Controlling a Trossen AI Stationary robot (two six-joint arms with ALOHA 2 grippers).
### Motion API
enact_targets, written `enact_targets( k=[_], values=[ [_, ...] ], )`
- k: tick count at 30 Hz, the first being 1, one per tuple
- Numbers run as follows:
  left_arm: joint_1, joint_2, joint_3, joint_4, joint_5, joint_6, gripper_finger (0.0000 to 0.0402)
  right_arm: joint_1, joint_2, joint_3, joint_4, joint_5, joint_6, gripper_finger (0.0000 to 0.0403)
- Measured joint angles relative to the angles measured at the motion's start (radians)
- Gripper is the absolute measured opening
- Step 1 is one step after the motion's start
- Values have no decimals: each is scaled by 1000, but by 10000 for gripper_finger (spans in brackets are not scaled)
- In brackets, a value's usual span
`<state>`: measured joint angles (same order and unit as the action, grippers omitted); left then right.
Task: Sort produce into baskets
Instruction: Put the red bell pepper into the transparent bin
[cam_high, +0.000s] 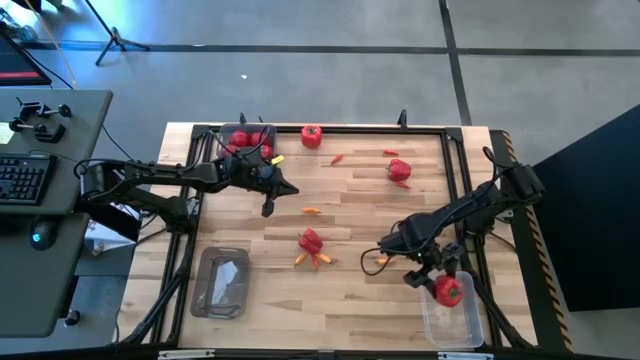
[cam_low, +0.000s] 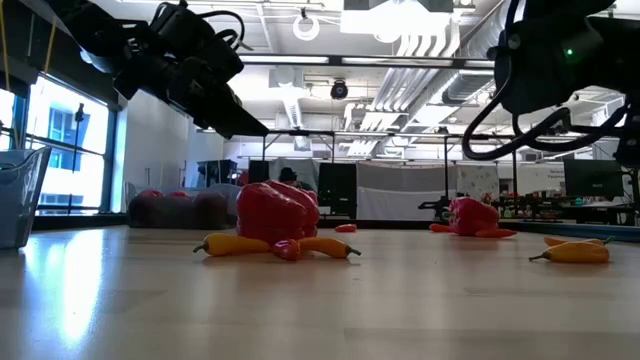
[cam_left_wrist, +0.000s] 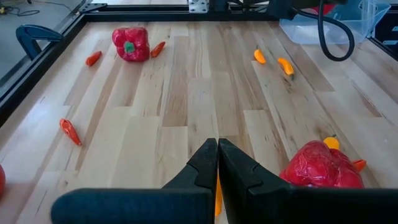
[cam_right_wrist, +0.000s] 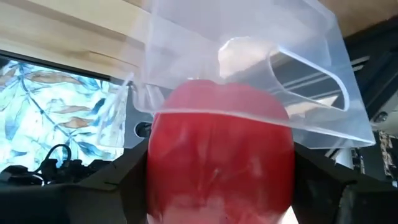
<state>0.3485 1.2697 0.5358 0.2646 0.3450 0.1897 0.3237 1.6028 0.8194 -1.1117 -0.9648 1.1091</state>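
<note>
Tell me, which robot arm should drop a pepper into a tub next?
Probably the right. Its right gripper is shut on a red pepper just above the clear tub. The left gripper is shut, holds nothing, and hangs over bare table.

2 slim matte-black jointed arms: left arm (cam_high: 170, 178), right arm (cam_high: 470, 210). Chunky dark joint housings, black cables looped alongside links. Thick black cable loop (cam_left_wrist: 333, 37) on right arm. Small green indicator light (cam_low: 570, 52) on right arm housing. Left gripper (cam_left_wrist: 217, 163): 2 black wedge-shaped fingers, angular faceted surfaces, broad black bar beneath.
</note>
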Motion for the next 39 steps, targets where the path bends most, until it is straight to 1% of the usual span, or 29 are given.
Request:
enact_targets(
  k=[7,12,14,16,22,27,32,39],
  values=[
    [0,0,0,-3,0,7,0,9,0,0,41,3,39,271],
    [0,0,0,-7,0,7,0,27,0,0,65,31,62,325],
    [0,0,0,-7,0,7,0,33,0,0,66,39,62,332],
    [0,0,0,-7,0,7,0,37,0,0,67,39,65,328],
    [0,0,0,-7,0,8,0,37,0,0,71,47,61,294],
    [0,0,0,-7,0,10,0,37,0,0,80,78,54,287],
    [0,0,0,-7,0,10,0,37,0,1,79,123,35,292],
    [0,0,0,-6,0,9,0,37,0,1,90,218,9,325]
  ],
)
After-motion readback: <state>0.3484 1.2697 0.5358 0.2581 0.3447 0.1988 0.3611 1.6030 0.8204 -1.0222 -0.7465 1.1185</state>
